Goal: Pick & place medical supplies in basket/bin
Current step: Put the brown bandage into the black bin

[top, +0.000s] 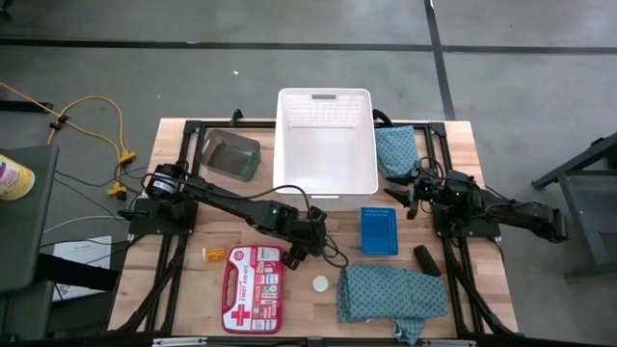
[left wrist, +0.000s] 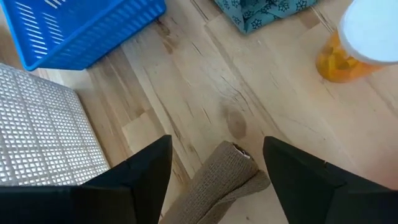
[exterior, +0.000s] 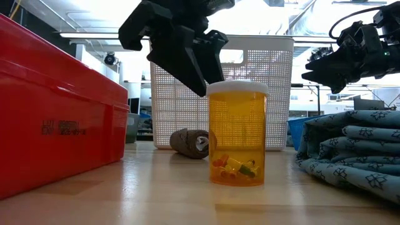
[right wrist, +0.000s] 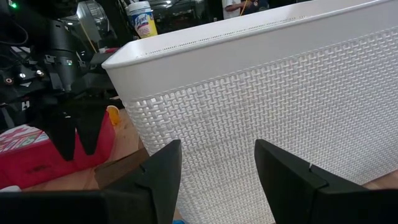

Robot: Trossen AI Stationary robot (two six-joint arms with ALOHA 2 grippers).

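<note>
My left gripper (left wrist: 217, 148) is open above a brown roll (left wrist: 225, 179) that lies on its side on the table just in front of the white basket (top: 326, 145). One finger stands on each side of the roll without touching it. An orange bottle with a white cap (exterior: 237, 134) stands upright nearby. One teal cloth (top: 390, 294) lies folded at the near edge, another (top: 395, 149) beside the basket. A black roll (top: 427, 258) lies right of the blue tray. The grey bin (top: 229, 156) sits left of the basket. My right gripper (right wrist: 217, 149) is open, facing the basket's right wall.
A flat blue tray (top: 379, 231) lies between the basket and the near cloth. A red first-aid case (top: 253, 275) sits left of the bottle, with a small orange item (top: 214, 254) beside it. Bare wood shows between the tray and the case.
</note>
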